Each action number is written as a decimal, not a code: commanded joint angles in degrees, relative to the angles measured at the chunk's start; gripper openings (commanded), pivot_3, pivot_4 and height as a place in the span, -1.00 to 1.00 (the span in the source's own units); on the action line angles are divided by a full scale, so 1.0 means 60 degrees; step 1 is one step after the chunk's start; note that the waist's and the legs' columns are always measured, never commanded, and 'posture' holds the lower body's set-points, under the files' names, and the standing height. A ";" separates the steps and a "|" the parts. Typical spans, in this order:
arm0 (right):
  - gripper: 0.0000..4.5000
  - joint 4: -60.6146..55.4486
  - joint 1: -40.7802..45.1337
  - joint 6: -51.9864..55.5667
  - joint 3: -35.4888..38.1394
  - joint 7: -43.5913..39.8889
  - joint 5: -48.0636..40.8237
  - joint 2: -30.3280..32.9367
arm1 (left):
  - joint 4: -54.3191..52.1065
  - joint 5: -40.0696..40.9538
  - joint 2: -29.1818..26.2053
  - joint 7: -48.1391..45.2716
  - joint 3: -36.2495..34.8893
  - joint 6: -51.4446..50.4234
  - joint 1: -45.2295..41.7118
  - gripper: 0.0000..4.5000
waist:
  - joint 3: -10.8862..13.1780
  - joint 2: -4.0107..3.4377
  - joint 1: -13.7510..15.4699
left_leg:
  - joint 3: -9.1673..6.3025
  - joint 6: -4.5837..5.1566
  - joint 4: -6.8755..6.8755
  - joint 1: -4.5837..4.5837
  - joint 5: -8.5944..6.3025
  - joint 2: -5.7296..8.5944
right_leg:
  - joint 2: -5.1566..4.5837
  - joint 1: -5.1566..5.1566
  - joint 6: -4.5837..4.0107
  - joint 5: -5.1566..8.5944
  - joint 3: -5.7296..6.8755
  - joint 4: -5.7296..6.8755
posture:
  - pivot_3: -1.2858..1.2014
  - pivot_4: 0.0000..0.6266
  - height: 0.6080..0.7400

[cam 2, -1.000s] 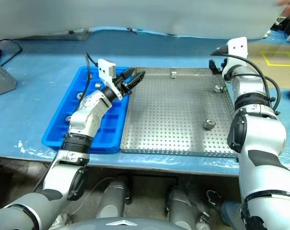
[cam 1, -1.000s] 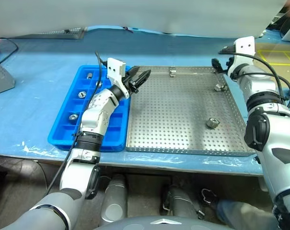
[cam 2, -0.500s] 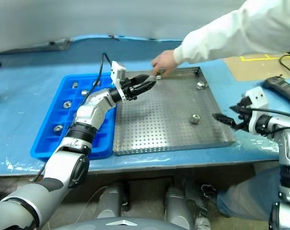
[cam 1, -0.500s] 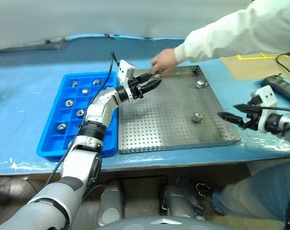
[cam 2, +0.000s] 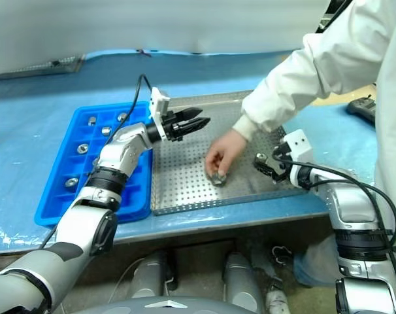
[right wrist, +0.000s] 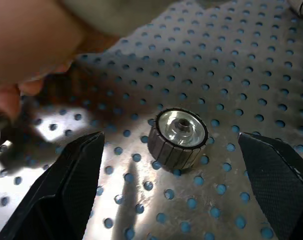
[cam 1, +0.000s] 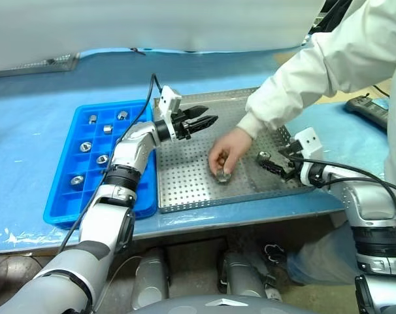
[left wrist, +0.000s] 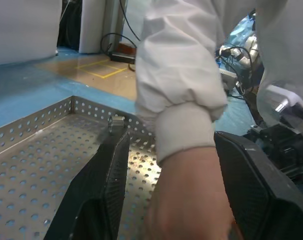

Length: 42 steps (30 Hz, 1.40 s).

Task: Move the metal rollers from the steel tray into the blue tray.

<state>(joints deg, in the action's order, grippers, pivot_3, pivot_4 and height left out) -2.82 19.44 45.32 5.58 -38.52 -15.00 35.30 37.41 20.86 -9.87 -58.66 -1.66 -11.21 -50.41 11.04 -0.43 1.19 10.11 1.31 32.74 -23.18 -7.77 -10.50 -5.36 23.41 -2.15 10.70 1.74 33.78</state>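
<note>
- The right pincer (right wrist: 171, 200) stands wide open and empty, low over the near right part of the steel tray (cam 1: 185, 190).
- One roller (right wrist: 177, 138) stands on end on the tray floor just ahead of it, between the lines of its two fingers (right wrist: 66, 185) and touching neither.
- Beside that pincer, toward the tray's middle, a person's hand (cam 1: 225, 154) in a white sleeve (cam 1: 302, 72) reaches down to the tray; a second roller (cam 1: 223, 174) lies at its fingertips.
- The left pincer (cam 1: 208, 121) hangs above the tray's far left part, pointing toward the sleeve, partly open with nothing between its fingers (left wrist: 104, 190).
- A small metal piece (left wrist: 115, 121) sits at the tray's right rim ahead of the left pincer.
- Behind the left pincer, alongside its arm, the blue tray (cam 1: 61, 209) lies touching the steel tray's edge on the blue counter (cam 1: 28, 98).
- Six rollers (cam 1: 85, 146) sit in its compartments, one to a cell.
</note>
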 commanded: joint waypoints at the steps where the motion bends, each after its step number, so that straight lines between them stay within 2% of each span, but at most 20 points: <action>1: 0.97 0.0609 0.0371 -0.0564 -0.0187 0.0365 0.0377 -0.0051 | -0.0616 -0.0041 -0.0087 -0.0124 0.0111 -0.0038 0.0002 0.25 | 0.0000 0.0000 0.0028 | 0.0001 -0.0001 -0.0011 -0.0003 -0.0001 0.0004 | 0.0001 0.0002 -0.0001 -0.0001 0.0001 0.0003 | -0.14 -0.52 1.00; 5: 0.97 0.1447 0.0641 -0.0828 -0.0095 0.0574 0.0302 -0.0359 | -0.0860 -0.0054 -0.0210 -0.0049 0.0095 -0.0151 0.0159 0.25 | -0.0001 0.0000 0.0055 | 0.0003 -0.0018 -0.0062 -0.0004 -0.0015 0.0013 | 0.0003 0.0018 -0.0002 -0.0002 0.0002 0.0004 | -0.13 -0.52 1.00; 6: 0.90 0.1683 0.0725 -0.0889 -0.0128 0.0645 0.0346 -0.0437 | -0.0904 -0.0093 -0.0242 -0.0019 0.0117 -0.0143 0.0212 0.25 | -0.0001 0.0000 0.0055 | 0.0003 -0.0020 -0.0070 -0.0008 -0.0016 0.0008 | 0.0007 0.0027 -0.0001 -0.0001 0.0003 0.0002 | -0.13 -0.52 1.00; 8: 0.70 0.1961 0.0751 -0.1087 -0.0400 0.0587 0.0551 -0.0404 | -0.0977 -0.0145 -0.0287 0.0016 0.0158 -0.0128 0.0278 0.25 | -0.0001 0.0000 0.0047 | 0.0003 -0.0018 -0.0071 -0.0009 -0.0015 -0.0006 | 0.0016 0.0040 -0.0001 -0.0001 0.0004 0.0005 | -0.13 -0.52 1.00; 14: -0.21 0.2004 0.0861 -0.1263 -0.0465 0.0317 0.0507 -0.0401 | -0.1145 -0.0109 -0.0483 0.0131 0.0052 -0.0167 0.0367 0.25 | -0.0002 0.0002 0.0064 | 0.0007 -0.0048 -0.0068 0.0006 -0.0016 -0.0014 | 0.0022 0.0033 -0.0001 -0.0001 0.0002 0.0010 | -0.11 -0.52 1.00; 17: -0.22 0.1774 0.1291 -0.1397 -0.0546 0.0113 0.0301 -0.0695 | -0.1366 -0.0035 -0.0780 0.0236 -0.0125 -0.0246 0.0558 0.25 | -0.0002 0.0002 0.0032 | 0.0004 -0.0054 -0.0066 0.0010 -0.0012 -0.0015 | 0.0022 0.0033 0.0000 -0.0001 -0.0001 0.0010 | -0.09 -0.52 1.00; 20: -0.22 0.1562 0.2129 -0.1522 -0.0156 0.0093 -0.0377 -0.1539 | -0.1617 0.0239 -0.1174 0.0717 -0.0722 -0.0385 0.0689 0.25 | -0.0001 0.0003 0.0001 | 0.0004 -0.0068 -0.0069 0.0001 -0.0004 -0.0032 | 0.0028 0.0077 -0.0001 -0.0003 -0.0003 0.0034 | -0.05 -0.52 1.00; 22: -0.22 0.2119 0.3100 -0.1629 0.0047 0.0335 -0.0757 -0.2398 | -0.1682 0.0235 -0.1503 0.1446 -0.1294 -0.0199 0.0800 0.25 | 0.0007 0.0017 -0.0008 | 0.0004 -0.0083 -0.0063 -0.0020 0.0006 -0.0032 | 0.0024 0.0138 -0.0002 -0.0005 -0.0011 0.0110 | 0.01 -0.52 1.00; 26: -0.22 0.4207 0.4891 -0.2626 -0.0567 0.0287 -0.0423 -0.3867 | -0.2607 0.0302 -0.2148 0.2761 -0.2270 -0.0341 0.1512 0.25 | 0.0007 0.0021 0.0081 | -0.0010 -0.0165 -0.0091 -0.0046 0.0056 -0.0067 | 0.0056 0.0229 -0.0002 -0.0004 0.0004 0.0192 | 0.12 -0.52 1.00; 31: -0.22 0.7041 0.6643 -0.4175 -0.1383 -0.0265 0.0309 -0.5213 | -0.4642 0.0016 -0.2609 0.4534 -0.3165 -0.0587 0.3122 0.25 | 0.0005 0.0024 0.0521 | -0.0017 -0.0197 -0.0142 -0.0105 0.0071 -0.0097 | 0.0061 0.0290 -0.0018 0.0007 0.0042 0.0177 | 0.26 -0.52 1.00; 36: -0.22 0.8496 0.7264 -0.5421 -0.2167 -0.1116 0.1013 -0.6093 | -0.5448 -0.0436 -0.2936 0.6531 -0.4188 -0.0630 0.4257 0.25 | 0.0007 0.0030 0.1047 | -0.0026 -0.0180 -0.0134 -0.0204 0.0060 -0.0092 | 0.0047 0.0333 -0.0023 0.0010 0.0101 0.0165 | 0.34 -0.52 1.00; 42: -0.22 0.8758 0.7244 -0.5772 -0.2630 -0.1818 0.1346 -0.6751 | -0.5208 0.0018 -0.3067 0.8084 -0.5577 -0.0833 0.4388 0.25 | 0.0006 0.0034 0.1551 | -0.0081 -0.0215 -0.0111 -0.0208 0.0078 -0.0143 | 0.0047 0.0304 -0.0022 0.0012 0.0163 0.0184 | 0.37 -0.52 1.00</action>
<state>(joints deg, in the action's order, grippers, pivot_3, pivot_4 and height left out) 51.17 61.64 12.42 -9.58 -48.00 -7.50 -4.64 7.80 19.87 -27.22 -11.72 -32.93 -16.27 -23.84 11.07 -0.22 10.50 9.52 -0.11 32.07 -24.36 -7.23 -11.37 -5.08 25.19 -2.28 10.77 2.75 34.95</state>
